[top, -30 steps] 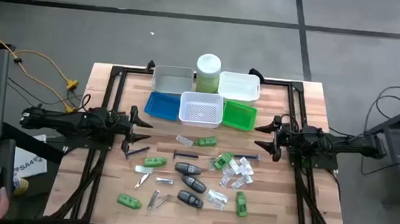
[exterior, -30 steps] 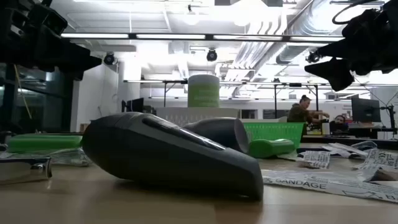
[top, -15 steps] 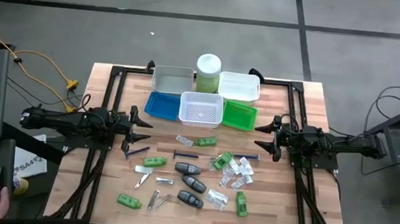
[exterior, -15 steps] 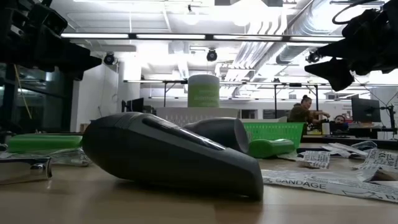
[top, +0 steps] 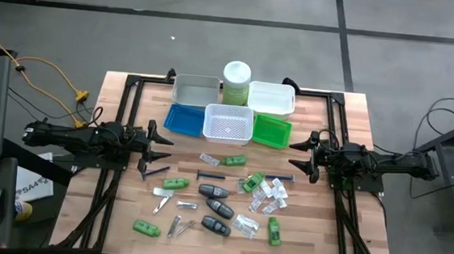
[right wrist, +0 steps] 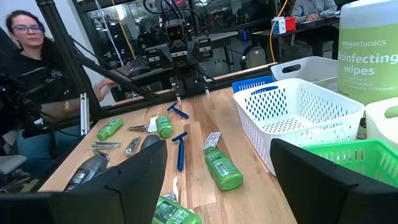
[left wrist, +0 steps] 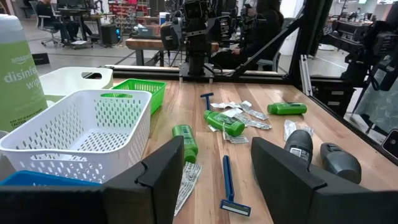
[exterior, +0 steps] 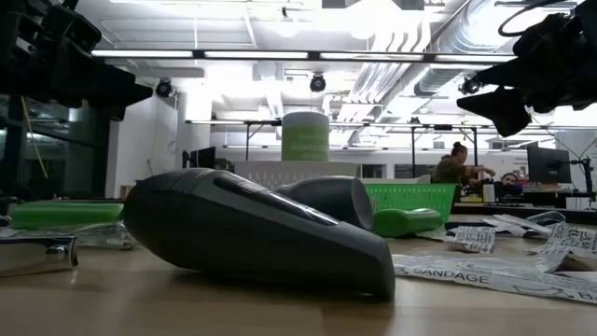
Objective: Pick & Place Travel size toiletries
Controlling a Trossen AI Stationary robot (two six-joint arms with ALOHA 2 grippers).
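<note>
Wooden table (top: 325,224) from above is carrying green tubes (top: 175,184), grey cases (top: 217,210) and clear packets (top: 264,191) scattered at its centre, trays at twelve o'clock; the left gripper (top: 161,144) is waiting released at nine o'clock, the right gripper (top: 298,155) released at three. Low down, a grey case (exterior: 252,229) is filling the foreground. Left wrist: a blue razor (left wrist: 229,185) is lying between spread fingers (left wrist: 165,171). Right wrist: a green tube (right wrist: 222,167) is lying ahead.

This is a robotics lab or workshop. Beyond the wooden table (top: 123,208) lies an open hall with ceiling ducts (exterior: 410,56), strip lights (exterior: 168,53) and a bare grey floor (top: 216,53). Workbenches (left wrist: 149,45), monitors (exterior: 548,165) and seated people (exterior: 454,166) fill the background.
</note>
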